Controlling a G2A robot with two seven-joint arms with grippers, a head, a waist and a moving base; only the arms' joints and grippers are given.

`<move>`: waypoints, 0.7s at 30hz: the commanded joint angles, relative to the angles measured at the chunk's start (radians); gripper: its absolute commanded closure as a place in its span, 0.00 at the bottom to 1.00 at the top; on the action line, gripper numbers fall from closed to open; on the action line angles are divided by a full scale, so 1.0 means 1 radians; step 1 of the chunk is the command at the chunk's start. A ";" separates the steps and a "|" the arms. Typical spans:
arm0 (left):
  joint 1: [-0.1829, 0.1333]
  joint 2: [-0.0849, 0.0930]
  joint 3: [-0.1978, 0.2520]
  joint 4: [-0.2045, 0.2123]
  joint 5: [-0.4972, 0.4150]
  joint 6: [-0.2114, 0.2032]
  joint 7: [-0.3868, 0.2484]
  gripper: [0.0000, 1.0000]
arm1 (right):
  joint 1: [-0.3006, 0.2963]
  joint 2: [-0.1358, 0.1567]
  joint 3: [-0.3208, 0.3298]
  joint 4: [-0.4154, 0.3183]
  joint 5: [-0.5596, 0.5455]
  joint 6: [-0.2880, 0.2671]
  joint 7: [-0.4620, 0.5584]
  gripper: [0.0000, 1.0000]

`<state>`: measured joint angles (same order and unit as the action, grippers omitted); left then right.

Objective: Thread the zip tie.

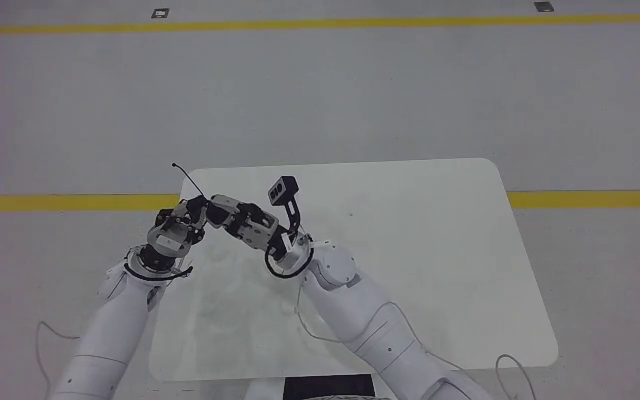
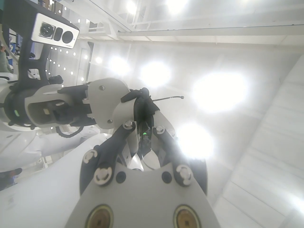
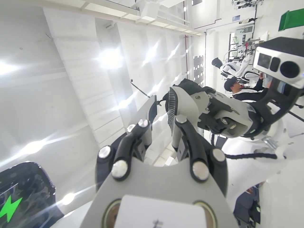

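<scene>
Jaws of the left gripper clamp the zip tie!
Right gripper sits just beside it above the bench; whether its jaws grip, I cannot tell.

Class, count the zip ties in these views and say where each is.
1: the zip tie sticks out from where the left gripper and right gripper meet. Others may be hidden.

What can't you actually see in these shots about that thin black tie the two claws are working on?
- Left wrist view: whether the zip tie tail has entered its head. The left gripper, shut on the tie, covers that spot, and there is glare behind it.
- Right wrist view: most of the tie, covered by the right gripper.
- Top view: the tie's head, too small to see and crowded by both grippers.
</scene>
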<state>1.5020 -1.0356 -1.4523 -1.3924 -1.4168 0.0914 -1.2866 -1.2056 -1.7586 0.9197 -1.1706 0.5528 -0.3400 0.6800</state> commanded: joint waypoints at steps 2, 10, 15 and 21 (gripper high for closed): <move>0.000 0.000 0.000 0.000 0.000 0.000 0.000 1.00 | 0.001 -0.005 0.005 0.003 -0.004 0.000 0.003 0.85; 0.000 0.000 0.000 0.000 0.000 0.000 0.000 1.00 | -0.001 -0.019 0.020 0.012 -0.017 0.000 0.016 0.87; 0.000 0.000 0.000 0.000 0.000 0.000 0.000 1.00 | -0.001 -0.027 0.030 0.017 -0.024 0.000 0.021 0.90; 0.000 0.000 0.000 0.000 0.000 0.000 0.000 1.00 | 0.000 -0.035 0.043 0.025 -0.033 0.000 0.029 0.92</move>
<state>1.5020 -1.0356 -1.4523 -1.3924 -1.4168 0.0914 -1.2866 -1.2060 -1.7920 0.9599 -1.1469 0.5212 -0.3400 0.7079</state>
